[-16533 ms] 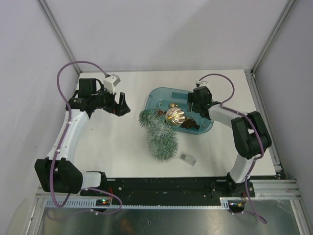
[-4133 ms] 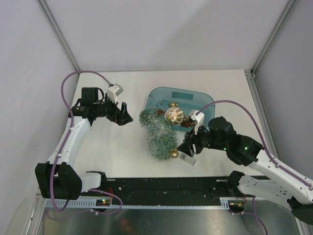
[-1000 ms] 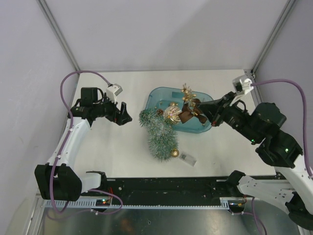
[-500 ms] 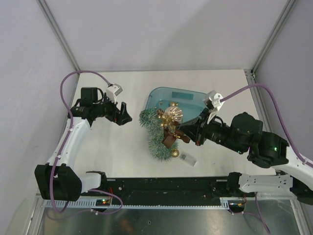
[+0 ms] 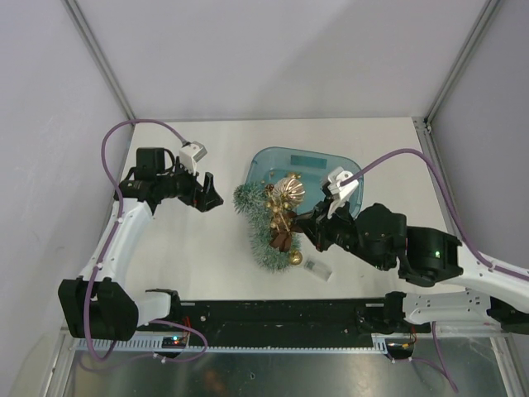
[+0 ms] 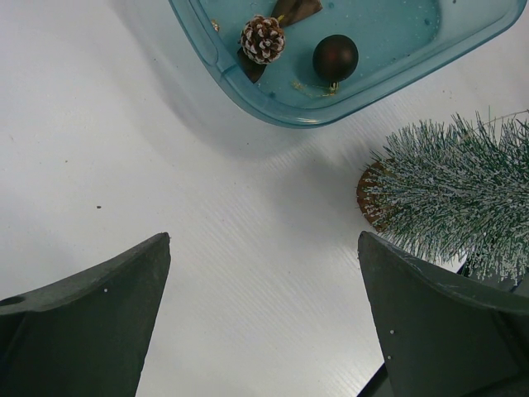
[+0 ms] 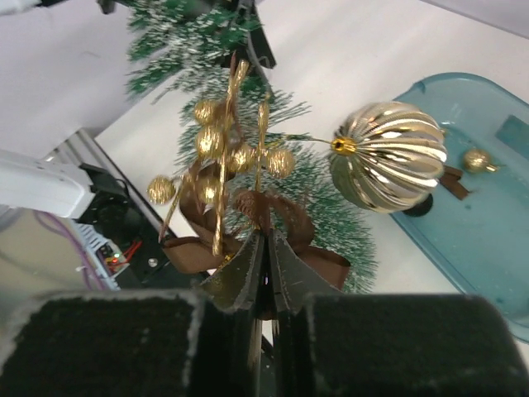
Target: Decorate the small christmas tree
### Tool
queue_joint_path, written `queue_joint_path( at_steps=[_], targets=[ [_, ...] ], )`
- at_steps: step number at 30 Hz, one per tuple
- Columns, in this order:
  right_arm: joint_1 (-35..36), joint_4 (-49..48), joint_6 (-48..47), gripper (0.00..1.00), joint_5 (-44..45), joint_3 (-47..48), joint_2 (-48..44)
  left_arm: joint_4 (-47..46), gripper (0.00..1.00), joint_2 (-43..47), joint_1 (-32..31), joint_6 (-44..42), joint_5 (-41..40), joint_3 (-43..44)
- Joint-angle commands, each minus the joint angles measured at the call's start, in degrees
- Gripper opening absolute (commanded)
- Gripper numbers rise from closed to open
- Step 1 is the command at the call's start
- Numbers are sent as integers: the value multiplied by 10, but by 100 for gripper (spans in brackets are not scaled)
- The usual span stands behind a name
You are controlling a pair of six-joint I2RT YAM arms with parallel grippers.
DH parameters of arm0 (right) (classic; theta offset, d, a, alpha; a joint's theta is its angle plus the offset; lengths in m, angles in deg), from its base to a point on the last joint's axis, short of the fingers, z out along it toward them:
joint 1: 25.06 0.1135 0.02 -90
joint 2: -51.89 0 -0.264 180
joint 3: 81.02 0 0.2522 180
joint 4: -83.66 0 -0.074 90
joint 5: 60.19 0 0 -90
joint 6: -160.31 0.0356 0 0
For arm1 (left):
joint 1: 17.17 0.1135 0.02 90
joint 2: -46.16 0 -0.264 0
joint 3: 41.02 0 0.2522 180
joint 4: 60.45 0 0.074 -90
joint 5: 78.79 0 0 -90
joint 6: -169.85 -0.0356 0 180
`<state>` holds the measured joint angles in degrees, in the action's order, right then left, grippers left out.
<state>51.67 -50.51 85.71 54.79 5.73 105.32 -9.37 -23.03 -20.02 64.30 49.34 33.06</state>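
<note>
The small christmas tree lies on its side on the white table, just left of the teal tub. My right gripper reaches in from the right over the tree's middle. It is shut on a brown ribbon bow with gold berry sprigs, which hangs above the branches. In the right wrist view the jaws pinch the bow's knot, with the tree behind. A ribbed gold ball hangs beside it. My left gripper stands open left of the tree, with nothing between its fingers.
A small gold ball lies against the tree's near end, and a small clear plastic piece sits beside it. The tub holds a pine cone and a dark brown ball.
My right arm has carried the bow from the tub up and to the left over the tree. The left arm has moved only slightly.
</note>
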Motion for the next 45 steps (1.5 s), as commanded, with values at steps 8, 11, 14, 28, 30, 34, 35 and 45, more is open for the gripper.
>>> queue_joint_path(
  at_steps=[8,11,14,28,30,34,35,45],
  targets=[
    [4,-17,5,14,67,-31,-14,-13,100,21,3,-7,9,1],
    [4,-15,8,17,64,-35,-16,-12,100,20,3,-6,10,3],
    [4,-14,9,25,62,-36,-17,-13,100,19,4,-5,10,5],
    [1,-22,2,58,68,-36,-81,-13,100,17,3,-4,9,8],
    [-2,-21,1,60,68,-36,-89,-13,100,15,3,-3,8,9],
    [-7,-17,1,63,70,-36,-95,-12,100,10,3,-2,8,11],
    [-8,-14,1,64,73,-36,-96,-12,100,8,3,-2,8,11],
    [-156,48,55,69,78,-46,-89,-14,100,-61,3,0,28,54]
  ],
)
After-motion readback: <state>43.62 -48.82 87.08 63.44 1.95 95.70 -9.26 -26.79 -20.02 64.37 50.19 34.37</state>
